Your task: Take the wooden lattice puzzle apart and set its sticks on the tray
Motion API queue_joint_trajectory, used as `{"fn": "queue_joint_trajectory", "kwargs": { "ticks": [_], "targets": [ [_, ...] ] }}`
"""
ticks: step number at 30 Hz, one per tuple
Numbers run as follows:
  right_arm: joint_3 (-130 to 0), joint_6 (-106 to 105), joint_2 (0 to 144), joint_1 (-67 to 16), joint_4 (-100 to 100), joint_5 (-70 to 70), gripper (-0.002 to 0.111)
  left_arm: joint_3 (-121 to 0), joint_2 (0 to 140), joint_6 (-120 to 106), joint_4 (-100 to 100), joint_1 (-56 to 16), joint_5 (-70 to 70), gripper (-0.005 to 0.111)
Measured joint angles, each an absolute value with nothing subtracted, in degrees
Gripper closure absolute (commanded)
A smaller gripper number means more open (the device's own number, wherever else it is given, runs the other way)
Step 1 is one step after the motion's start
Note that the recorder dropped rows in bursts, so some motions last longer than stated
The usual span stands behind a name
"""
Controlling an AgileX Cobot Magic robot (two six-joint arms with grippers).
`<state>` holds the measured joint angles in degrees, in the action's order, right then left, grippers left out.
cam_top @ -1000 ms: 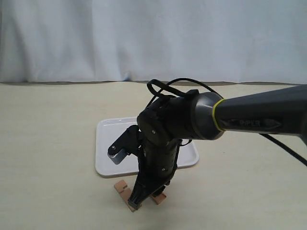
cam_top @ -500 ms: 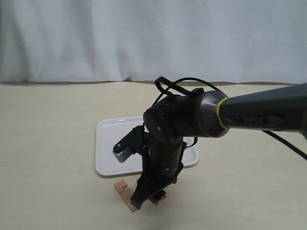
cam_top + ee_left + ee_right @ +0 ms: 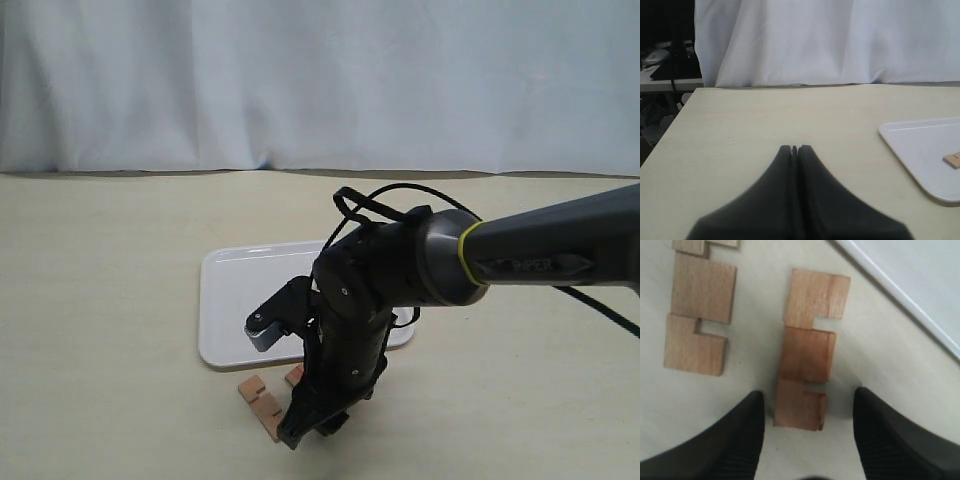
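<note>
The desk (image 3: 100, 300) is a plain beige surface. A white curtain (image 3: 300, 80) closes off the room behind it. One dark right arm (image 3: 540, 255) reaches in from the right and bends down to the desk in front of the tray (image 3: 225, 300). There is one tray, white and shallow, lying flat on the desk.

Right jaws: wide apart, holding nothing. The two fingers (image 3: 740, 440) flank the end of one stick (image 3: 810, 347); contact cannot be determined.

Left jaws: pressed together, holding nothing, above bare desk and well apart from the tray.

Sticks visible: three.
- Two lie flat on the desk, side by side and apart, just beside the tray rim. The second stick (image 3: 697, 315) lies outside the jaws.
- One stick end (image 3: 953, 159) rests on the tray.
</note>
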<state>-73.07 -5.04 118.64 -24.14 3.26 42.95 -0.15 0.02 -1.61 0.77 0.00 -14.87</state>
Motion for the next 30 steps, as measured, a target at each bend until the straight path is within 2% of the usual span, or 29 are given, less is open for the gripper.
{"fn": "queue_joint_trajectory", "kwargs": {
  "ticks": [2, 4, 5, 14, 22, 30],
  "targets": [
    [-73.1, -5.0, 118.9, -24.1, 2.9, 43.0, 0.079, -0.2, 0.0, -1.6, 0.8, 0.0, -14.9, 0.107],
    [-73.1, -5.0, 119.0, -24.1, 2.5, 43.0, 0.101, -0.2, 0.0, -1.6, 0.8, 0.0, -14.9, 0.107],
    [-73.1, -5.0, 119.0, -24.1, 2.5, 43.0, 0.104, -0.2, 0.0, -1.6, 0.8, 0.0, -14.9, 0.107],
    [-73.1, -6.0, 117.7, -24.1, 3.2, 44.7, 0.104, -0.2, 0.0, -1.6, 0.8, 0.0, -14.9, 0.107],
    [-77.0, -6.4, 109.8, -24.1, 3.8, 44.3, 0.104, -0.2, 0.0, -1.6, 0.8, 0.0, -14.9, 0.107],
    [-86.5, -0.9, 115.8, -21.4, 5.7, 40.7, 0.104, -0.2, 0.0, -1.6, 0.8, 0.0, -14.9, 0.107]
  ]
}}
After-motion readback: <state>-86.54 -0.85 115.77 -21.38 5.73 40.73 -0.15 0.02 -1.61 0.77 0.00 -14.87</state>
